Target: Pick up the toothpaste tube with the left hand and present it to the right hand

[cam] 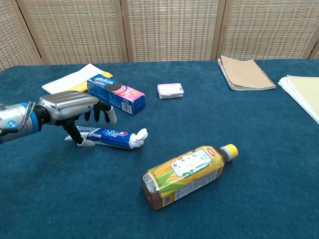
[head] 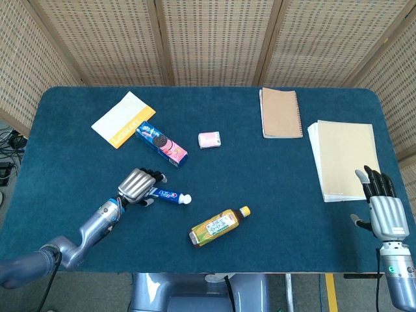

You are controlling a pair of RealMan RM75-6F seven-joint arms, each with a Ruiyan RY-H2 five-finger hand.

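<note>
Toothpaste (cam: 104,135) lies flat on the bench (cam: 279,164), just in front of the cookie box (cam: 115,93), its white cap pointing toward the bottle (cam: 187,174). Left robot hand (cam: 75,110) hovers over the crimped tail end, fingers apart and curling down, thumb tip at the tube's near edge, nothing lifted yet. So this is the grasp step. Next, I'd say, close around the tube and raise it level. Right robot hand (head: 383,211) waits open, well apart from the toothpaste. Tube looks soft, white and blue, slim.
</note>
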